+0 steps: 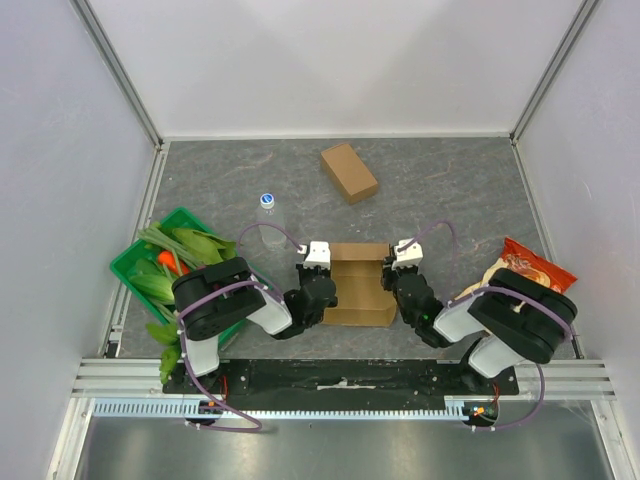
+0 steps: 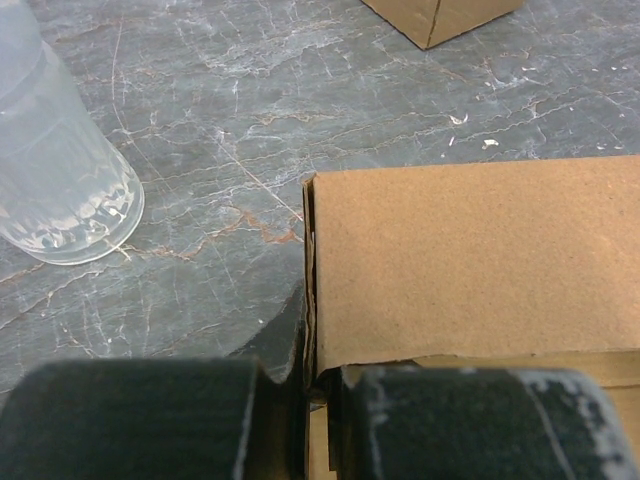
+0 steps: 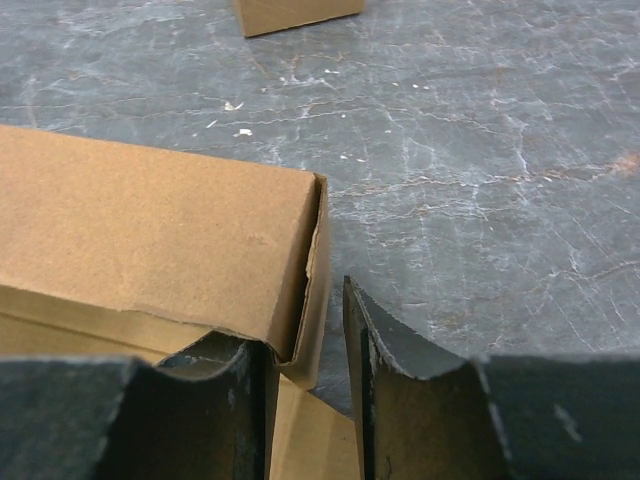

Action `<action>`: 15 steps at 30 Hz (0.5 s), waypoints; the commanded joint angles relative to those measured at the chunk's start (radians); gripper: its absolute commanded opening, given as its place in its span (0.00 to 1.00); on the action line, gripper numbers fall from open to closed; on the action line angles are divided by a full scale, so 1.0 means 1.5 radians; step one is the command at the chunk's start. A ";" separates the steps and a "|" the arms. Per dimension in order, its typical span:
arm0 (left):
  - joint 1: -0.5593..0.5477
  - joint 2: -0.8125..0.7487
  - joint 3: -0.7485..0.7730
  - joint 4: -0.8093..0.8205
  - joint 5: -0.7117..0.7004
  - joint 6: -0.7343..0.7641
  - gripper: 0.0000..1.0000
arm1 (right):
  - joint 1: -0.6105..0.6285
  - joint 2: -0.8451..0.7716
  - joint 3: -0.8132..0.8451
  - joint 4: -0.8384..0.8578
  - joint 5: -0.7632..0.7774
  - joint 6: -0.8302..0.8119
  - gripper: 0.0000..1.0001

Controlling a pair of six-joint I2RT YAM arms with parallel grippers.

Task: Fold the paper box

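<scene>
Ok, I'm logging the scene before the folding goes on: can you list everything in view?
paper box: one, brown, half-folded, table centre between the grippers
closed box: one, brown, far centre
bottle: one, clear with blue cap, left of centre
basket: one, green, near left
vegetables: several, leafy green plus something orange, in and beside the basket
snack bag: one, red-orange, near right, partly behind the right arm
table: one, grey stone pattern
left gripper: one, black, shut on the paper box's left wall
right gripper: one, black, open, jaws astride the right wall
</scene>
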 commanded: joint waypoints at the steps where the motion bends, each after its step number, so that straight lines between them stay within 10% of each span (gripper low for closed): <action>1: -0.004 -0.012 0.016 -0.049 -0.008 -0.069 0.02 | 0.013 0.047 0.030 0.089 0.113 0.021 0.38; 5: -0.004 -0.015 0.018 -0.076 -0.012 -0.102 0.02 | 0.018 0.086 0.048 0.092 0.151 0.034 0.30; 8: -0.004 -0.022 0.028 -0.122 -0.022 -0.141 0.02 | 0.029 0.107 0.060 0.083 0.246 0.040 0.00; 15: -0.004 -0.029 0.039 -0.200 -0.050 -0.229 0.02 | 0.079 0.130 0.151 -0.157 0.480 0.237 0.00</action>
